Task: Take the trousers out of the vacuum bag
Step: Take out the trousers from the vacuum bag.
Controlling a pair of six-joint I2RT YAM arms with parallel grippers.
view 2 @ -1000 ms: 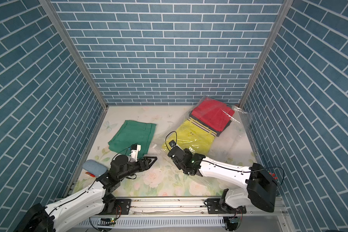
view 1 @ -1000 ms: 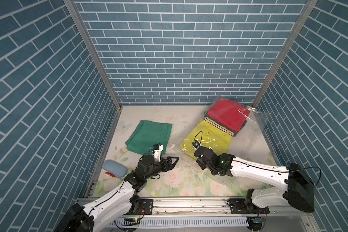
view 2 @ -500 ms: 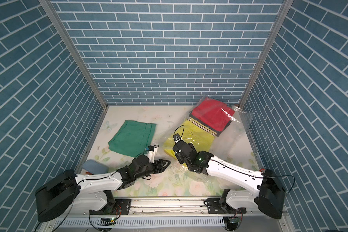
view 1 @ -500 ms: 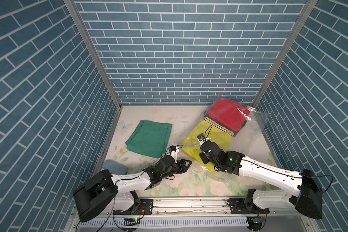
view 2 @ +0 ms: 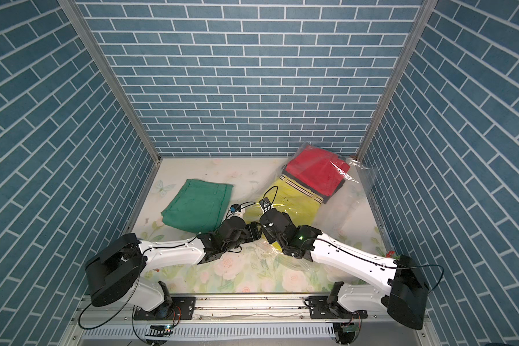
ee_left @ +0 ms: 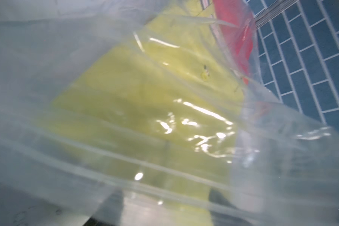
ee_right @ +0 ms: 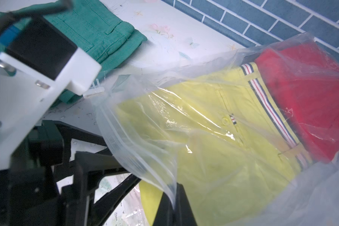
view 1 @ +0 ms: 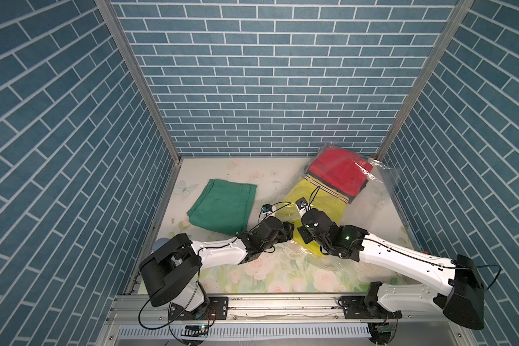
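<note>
The clear vacuum bag (view 1: 378,191) (view 2: 354,191) lies at the back right. Inside it, red trousers (view 1: 339,173) (ee_right: 305,97) lie behind yellow trousers (view 1: 327,203) (ee_right: 223,146) with a striped waistband. Green trousers (view 1: 222,206) (view 2: 197,206) lie flat outside the bag, to the left. My right gripper (ee_right: 174,187) (view 1: 302,236) is shut on the bag's zip edge and holds that flap up. My left gripper (ee_left: 166,203) (view 1: 291,232) is open at the bag's mouth. Its fingers show through the plastic, just short of the yellow trousers (ee_left: 145,97).
A blue-grey object (view 1: 162,241) lies at the front left, half hidden by my left arm. Blue brick walls (view 1: 252,104) close in three sides. The two arms meet near the middle of the flowered table (view 1: 267,269). The mounting rail (view 1: 282,302) runs along the front.
My left arm has reached forward and to the right, from in front of the green trousers to the bag's mouth. My right gripper has risen slightly, still pinching the bag's edge.
</note>
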